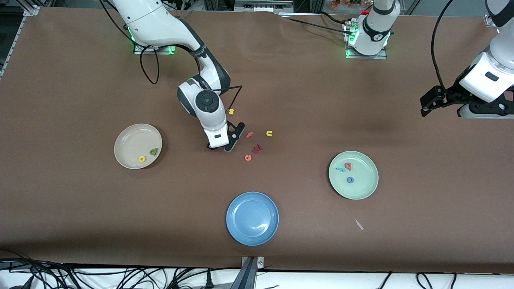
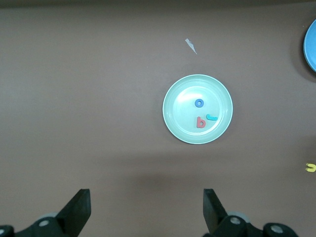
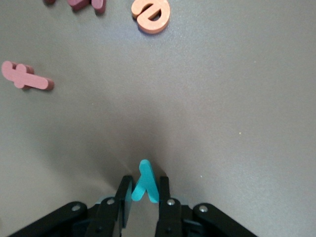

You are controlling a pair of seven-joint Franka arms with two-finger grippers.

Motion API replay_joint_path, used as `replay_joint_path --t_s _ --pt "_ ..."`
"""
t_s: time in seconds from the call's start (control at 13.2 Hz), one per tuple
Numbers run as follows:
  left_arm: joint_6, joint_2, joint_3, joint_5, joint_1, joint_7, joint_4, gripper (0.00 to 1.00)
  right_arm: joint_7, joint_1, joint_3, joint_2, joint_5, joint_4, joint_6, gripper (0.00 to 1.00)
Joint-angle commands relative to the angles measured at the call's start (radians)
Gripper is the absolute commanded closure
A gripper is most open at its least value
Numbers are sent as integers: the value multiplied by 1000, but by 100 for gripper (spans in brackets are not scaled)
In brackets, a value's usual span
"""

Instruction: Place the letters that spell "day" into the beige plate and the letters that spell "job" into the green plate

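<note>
Teal foam "y" [image 3: 143, 182] is pinched between the closed fingers of the right gripper [image 1: 219, 147], low at the table near the orange "e" [image 1: 248, 157], so the last "day" letter looks just grasped. Next it needs lifting and carrying to the beige plate [image 1: 125, 141] beside that gripper, across bare table. The left gripper [image 2: 146, 210] waits with its jaws wide apart, high over bare table off to the right of and behind the green plate [image 2: 174, 123].

Teal "y" [image 3: 144, 183], orange "e" [image 3: 150, 15] (plain), brown table [image 1: 80, 220], blue plate [image 1: 252, 218].
</note>
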Motion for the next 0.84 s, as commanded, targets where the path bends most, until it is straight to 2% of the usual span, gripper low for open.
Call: replay_joint_path --t_s 0.0,0.23,0.53,0.76 --pt "-25 4 -3 -28 6 6 25 0 4 0 -2 9 -7 13 6 94" --pt "-30 4 -5 -28 6 6 25 0 1 -9 -2 4 4 24 -1 100" --pt "-30 4 -7 -28 4 5 25 0 8 -44 -14 -34 130 55 -106 100" --pt "-30 3 -7 -28 4 5 25 0 160 -51 -75 -94 145 0 -162 100"
